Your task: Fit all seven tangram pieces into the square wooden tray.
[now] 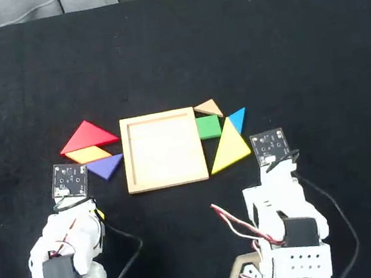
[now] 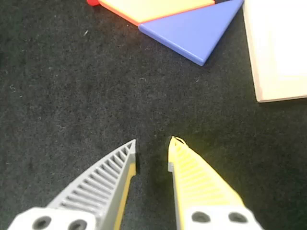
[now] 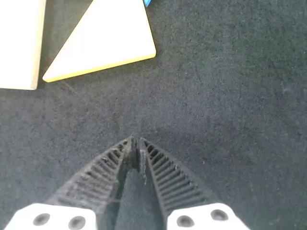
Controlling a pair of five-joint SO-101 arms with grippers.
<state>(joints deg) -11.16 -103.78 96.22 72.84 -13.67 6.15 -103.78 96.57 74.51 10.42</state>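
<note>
The square wooden tray (image 1: 129,155) lies mid-table with nothing in it. On one side of it lie a red triangle (image 1: 87,135), an orange parallelogram (image 1: 89,154) and a violet-blue triangle (image 1: 106,166). On its other side are a tan triangle (image 1: 209,109), a green square (image 1: 208,127), a small blue triangle (image 1: 238,119) and a large yellow triangle (image 1: 229,147). My left gripper (image 2: 153,141) hovers slightly open over bare cloth, short of the violet-blue triangle (image 2: 196,31). My right gripper (image 3: 136,140) is shut on nothing, short of the yellow triangle (image 3: 105,40).
Black cloth covers the whole table. The left arm (image 1: 71,242) and right arm (image 1: 285,208) sit near the front edge, each just behind its group of pieces. A tray corner (image 2: 278,72) shows in the left wrist view, another tray corner (image 3: 19,43) in the right.
</note>
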